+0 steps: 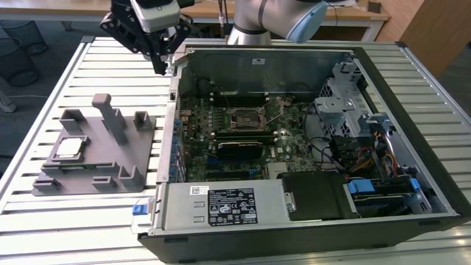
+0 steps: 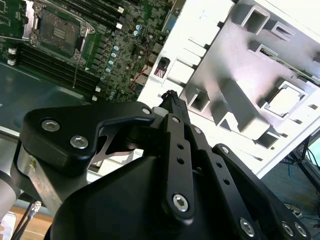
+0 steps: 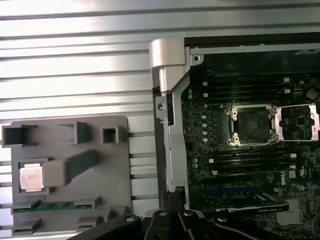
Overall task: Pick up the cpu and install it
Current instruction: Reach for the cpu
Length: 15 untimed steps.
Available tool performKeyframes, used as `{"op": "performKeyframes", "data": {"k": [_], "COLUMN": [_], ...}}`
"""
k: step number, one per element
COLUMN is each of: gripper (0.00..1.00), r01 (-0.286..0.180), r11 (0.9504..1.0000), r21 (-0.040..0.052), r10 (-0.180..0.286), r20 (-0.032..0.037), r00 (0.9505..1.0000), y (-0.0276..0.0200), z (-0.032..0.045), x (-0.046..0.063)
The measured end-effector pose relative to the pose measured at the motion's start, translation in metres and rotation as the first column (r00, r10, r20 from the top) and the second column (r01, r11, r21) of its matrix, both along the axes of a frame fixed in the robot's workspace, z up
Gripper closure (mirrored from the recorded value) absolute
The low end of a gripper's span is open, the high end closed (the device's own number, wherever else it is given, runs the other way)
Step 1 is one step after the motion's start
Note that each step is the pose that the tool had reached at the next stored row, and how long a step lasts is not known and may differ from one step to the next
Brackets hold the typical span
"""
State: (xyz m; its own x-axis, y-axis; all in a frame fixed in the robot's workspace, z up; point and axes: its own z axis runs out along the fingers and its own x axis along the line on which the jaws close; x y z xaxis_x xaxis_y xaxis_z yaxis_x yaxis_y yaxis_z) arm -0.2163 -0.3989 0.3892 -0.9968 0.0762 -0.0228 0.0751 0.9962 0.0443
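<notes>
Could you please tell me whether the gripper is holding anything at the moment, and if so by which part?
Nothing is held: the gripper is shut on nothing, and the cpu lies in the grey fixture, apart from it.

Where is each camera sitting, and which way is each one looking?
Exterior view: off the arm, up high, looking down on the open computer case, the grey fixture and the gripper near the case's corner.
First wrist view: on the arm, looking straight down at the slatted table; the gripper's tips peek in.
Second wrist view: on the arm, looking slantwise past the gripper's black links.
Both wrist views share the cpu in the fixture and the open socket.
</notes>
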Motion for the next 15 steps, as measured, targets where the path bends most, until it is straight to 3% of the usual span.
{"op": "performKeyframes", "data": {"k": [15], "gripper": [0.89], "r01": [0.0], "r11": [1.0], "r21": [-0.0001], "r10": [0.0], "r20": [0.0], "r00": [1.0], "y": [0.0], "z": [-0.0004], "x": [-0.0082]}}
